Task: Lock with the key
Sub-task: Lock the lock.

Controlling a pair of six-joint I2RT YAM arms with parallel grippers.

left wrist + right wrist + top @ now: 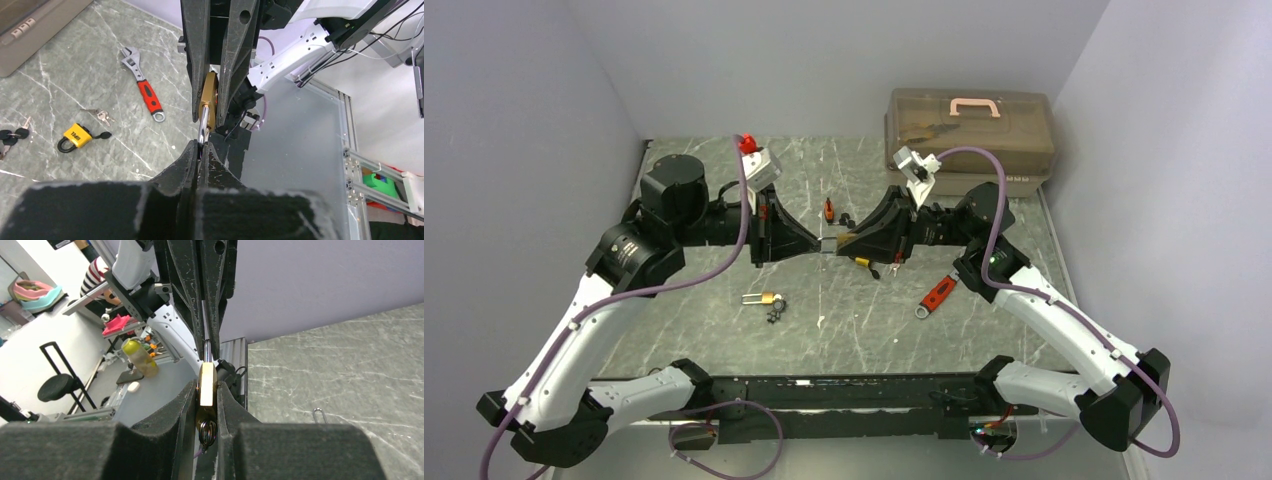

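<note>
One padlock [209,100] links left tool [200,148], right tool [206,390] midair.

Dark lettering visible on yellow padlock [77,136] label

Pale lilac walls [844,60], grey marbled table [874,340], black stool [57,387] on a light floor [20,370] beyond

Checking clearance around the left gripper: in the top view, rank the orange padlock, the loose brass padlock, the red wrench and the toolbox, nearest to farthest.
From the left gripper, shut on the held padlock by its shackle:
1. orange padlock, just behind it.
2. loose brass padlock, nearer the bases, left.
3. red wrench, right side.
4. toolbox, back right corner.
</note>
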